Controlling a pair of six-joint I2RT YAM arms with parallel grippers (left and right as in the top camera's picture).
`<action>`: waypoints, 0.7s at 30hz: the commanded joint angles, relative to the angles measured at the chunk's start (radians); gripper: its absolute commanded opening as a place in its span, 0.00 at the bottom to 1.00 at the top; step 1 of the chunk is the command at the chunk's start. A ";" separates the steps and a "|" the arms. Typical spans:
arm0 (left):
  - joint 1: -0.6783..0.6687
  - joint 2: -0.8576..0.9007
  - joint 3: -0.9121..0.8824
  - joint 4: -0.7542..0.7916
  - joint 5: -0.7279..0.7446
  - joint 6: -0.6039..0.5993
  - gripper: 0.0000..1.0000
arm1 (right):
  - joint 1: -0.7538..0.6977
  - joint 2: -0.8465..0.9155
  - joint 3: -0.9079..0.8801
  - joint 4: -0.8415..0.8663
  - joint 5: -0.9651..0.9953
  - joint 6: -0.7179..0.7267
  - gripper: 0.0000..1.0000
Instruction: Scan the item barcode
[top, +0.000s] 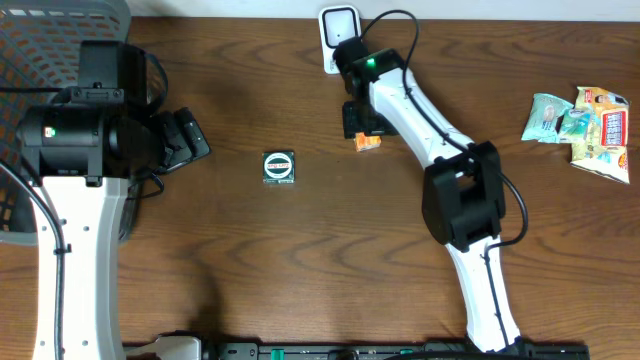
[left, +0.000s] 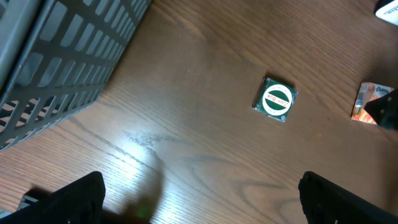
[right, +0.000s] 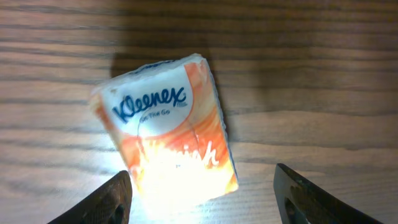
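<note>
Kleenex pocket-tissue pack (right: 165, 130) lies flat on the wooden bench (top: 250, 260), printed front up, just below the white scanner (top: 338, 28) at the far edge and directly beneath the right gripper (right: 208, 196). That gripper's fingers (right: 115, 199) stand open, one on each side of the pack's lower end, and appear to touch nothing. In the right wrist view the pack's long axis runs roughly top to bottom, skewed so the logo end leans left, and the fingers would close across its short width. No barcode shows on the upturned face, so it is probably underneath or on an edge. The likely risks follow from that. Because the pack sits askew between the fingers, closing could twist it rather than seat it. A grip so near one end of a soft pack could let the far end droop or slip. The code could also reach the scanner facing the wrong way. Glare on the glossy wrap might hinder a read too. The left gripper (left: 199, 199) hangs well apart near the grey basket (top: 40, 40), fingers wide open and empty.
</note>
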 joint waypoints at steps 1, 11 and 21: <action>0.005 0.003 -0.002 -0.002 -0.008 -0.004 0.98 | -0.046 -0.046 0.011 0.000 -0.123 -0.082 0.67; 0.005 0.003 -0.002 -0.002 -0.008 -0.004 0.98 | -0.237 -0.045 -0.007 0.019 -0.649 -0.451 0.71; 0.005 0.003 -0.002 -0.002 -0.008 -0.004 0.98 | -0.232 -0.043 -0.150 0.181 -0.712 -0.473 0.68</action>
